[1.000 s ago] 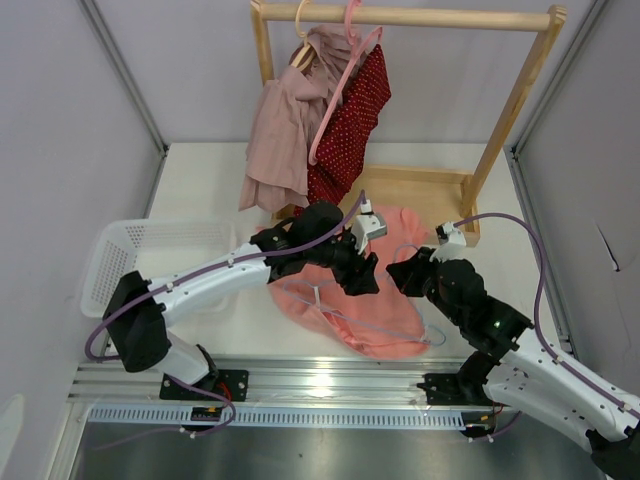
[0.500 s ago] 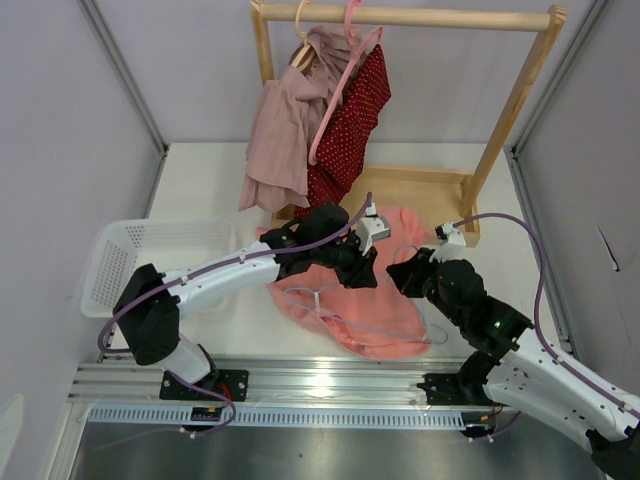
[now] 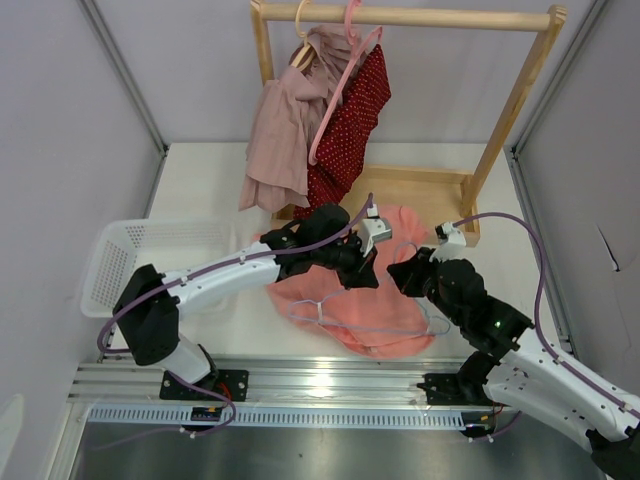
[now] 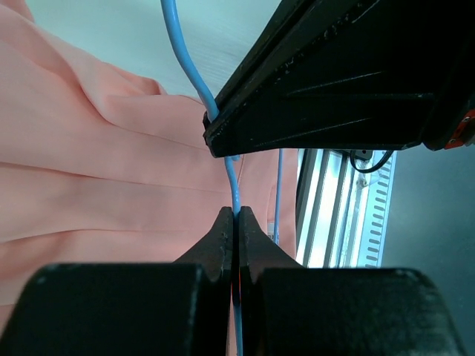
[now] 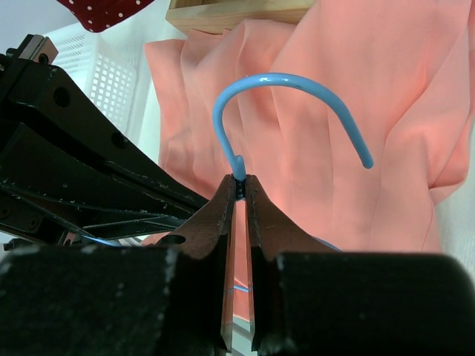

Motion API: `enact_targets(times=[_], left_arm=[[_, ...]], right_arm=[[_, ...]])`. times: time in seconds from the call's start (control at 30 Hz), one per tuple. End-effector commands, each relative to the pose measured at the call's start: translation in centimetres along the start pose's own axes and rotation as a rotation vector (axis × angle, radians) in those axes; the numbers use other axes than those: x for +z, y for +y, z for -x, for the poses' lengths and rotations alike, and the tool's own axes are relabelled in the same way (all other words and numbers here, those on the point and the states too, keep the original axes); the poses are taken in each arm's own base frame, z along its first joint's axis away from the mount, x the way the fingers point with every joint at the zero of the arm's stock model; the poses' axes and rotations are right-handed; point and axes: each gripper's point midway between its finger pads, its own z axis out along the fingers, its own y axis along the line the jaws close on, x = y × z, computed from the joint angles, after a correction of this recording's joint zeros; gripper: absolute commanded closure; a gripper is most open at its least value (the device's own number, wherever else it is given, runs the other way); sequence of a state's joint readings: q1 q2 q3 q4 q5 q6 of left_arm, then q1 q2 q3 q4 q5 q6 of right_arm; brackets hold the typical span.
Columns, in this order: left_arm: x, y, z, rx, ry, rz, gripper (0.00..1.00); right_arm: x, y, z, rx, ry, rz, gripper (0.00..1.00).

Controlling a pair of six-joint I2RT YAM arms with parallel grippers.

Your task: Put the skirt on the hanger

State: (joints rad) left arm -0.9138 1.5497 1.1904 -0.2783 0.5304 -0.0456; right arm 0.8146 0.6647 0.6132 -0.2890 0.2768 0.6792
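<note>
The salmon-pink skirt (image 3: 350,318) lies spread on the table between my two arms. The thin light-blue hanger (image 3: 322,312) rests over it, its hook (image 5: 297,81) curving up in the right wrist view. My left gripper (image 3: 366,276) is over the skirt's upper middle, shut on the hanger's wire (image 4: 189,67); the wire runs straight between the closed pads (image 4: 225,230). My right gripper (image 3: 402,274) sits just to the right of it, shut on the hanger at the foot of the hook (image 5: 239,180). Skirt fabric (image 4: 89,163) fills the background under both grippers.
A wooden clothes rack (image 3: 400,17) stands at the back with a mauve-pink garment (image 3: 285,130), a dark red dotted garment (image 3: 350,125) and a pink hanger (image 3: 345,80). Its wooden base (image 3: 420,190) lies just behind the skirt. A white basket (image 3: 130,255) sits at the left.
My left gripper has closed from open onto the hanger's wire after shifting slightly right. The skirt's near edge has shifted a little. The right arm has held still.
</note>
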Motion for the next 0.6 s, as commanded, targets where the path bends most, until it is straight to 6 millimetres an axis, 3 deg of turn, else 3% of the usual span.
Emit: enact_targets(times=[0.0,0.37,0.57], left_arm=[[-1.7,-0.5,2.9,0.046,-0.097,0.02,1.0],[-3.8,0.0,6.0,0.055,-0.299,0.143,1.0],[-4.3,-0.1,6.8,0.056,-0.373,0.178,1.0]], right_arm=[[-0.7,1.6,2.6,0.016,-0.069,0.031,1.0],[-0.9,2.0,3.8,0.006,-0.067,-0.002,0.98],[-1.2,2.4,4.5,-0.002,-0.068,-0.003,0.69]])
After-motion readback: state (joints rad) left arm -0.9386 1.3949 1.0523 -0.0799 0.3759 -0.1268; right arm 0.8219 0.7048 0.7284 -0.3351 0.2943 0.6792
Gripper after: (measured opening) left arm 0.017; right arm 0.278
